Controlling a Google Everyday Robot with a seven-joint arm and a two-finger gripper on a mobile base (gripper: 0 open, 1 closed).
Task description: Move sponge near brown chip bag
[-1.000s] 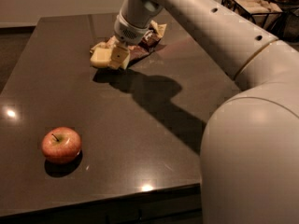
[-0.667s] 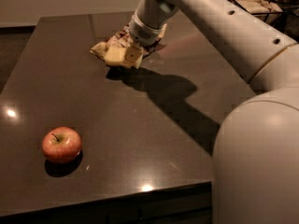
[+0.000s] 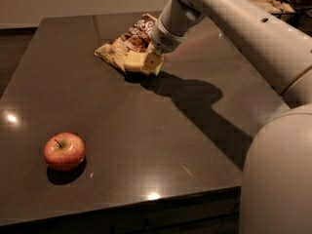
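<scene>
Camera view shows you the pincer (image 3: 153,63) low over the far part of the bench (image 3: 146,145), right beside the sponge (image 3: 132,61); you cannot tell whether it grips. That sponge touches the brown chip bag (image 3: 127,39). An apple (image 3: 64,151) sits well apart.

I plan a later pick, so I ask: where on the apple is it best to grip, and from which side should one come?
Grip the apple across its round middle, coming from straight above. It sits upright, stem up, alone near the front left of the table, so its sides are free. The gripper is far back, at the sponge by the brown chip bag.
</scene>
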